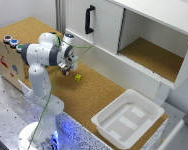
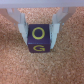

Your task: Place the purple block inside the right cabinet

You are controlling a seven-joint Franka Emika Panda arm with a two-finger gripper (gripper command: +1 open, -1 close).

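Note:
In the wrist view a purple block (image 2: 39,39) with yellow letters O and G sits between my two fingers (image 2: 23,30), which press on its two sides over the cork surface. In the exterior view my gripper (image 1: 67,69) hangs low over the cork table, near the exterior view's left; the block is barely visible in it there. The right cabinet (image 1: 150,54) is an open white compartment with a cork-brown floor, at the upper part of the exterior view's right, well away from the gripper.
A small yellow-green cube (image 1: 78,77) lies on the cork just beside the gripper. A white door with a black handle (image 1: 89,19) fronts the left section. A shallow white tub (image 1: 128,118) stands near the table's front. A box with coloured buttons (image 1: 11,42) is at the left.

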